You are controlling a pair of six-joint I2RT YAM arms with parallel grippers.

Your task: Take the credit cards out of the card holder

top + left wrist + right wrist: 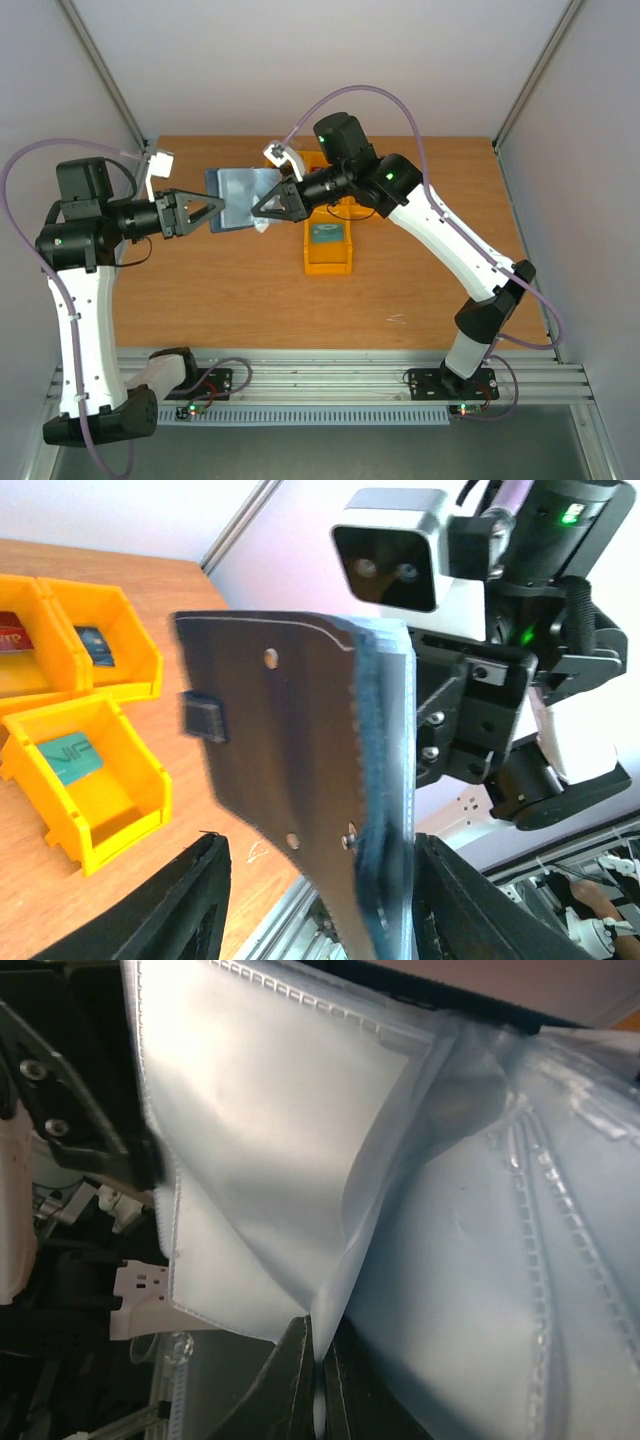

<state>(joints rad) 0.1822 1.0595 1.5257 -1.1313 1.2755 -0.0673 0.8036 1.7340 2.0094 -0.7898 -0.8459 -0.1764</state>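
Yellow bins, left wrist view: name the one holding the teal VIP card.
The nearest bin, alone in front; the rear bins hold a red card and a blue card.

card holder (pixel 280 740) blurred, its lower end cut off at bottom edge.

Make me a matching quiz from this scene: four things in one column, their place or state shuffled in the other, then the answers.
Things:
1 card holder
2 right pincer
3 left pincer
4 VIP card

Place or state:
A lying in a yellow bin
B shut on a clear sleeve
C held up in the air
D open, astride the card holder's edge

Pairs: 1-C, 2-B, 3-D, 4-A
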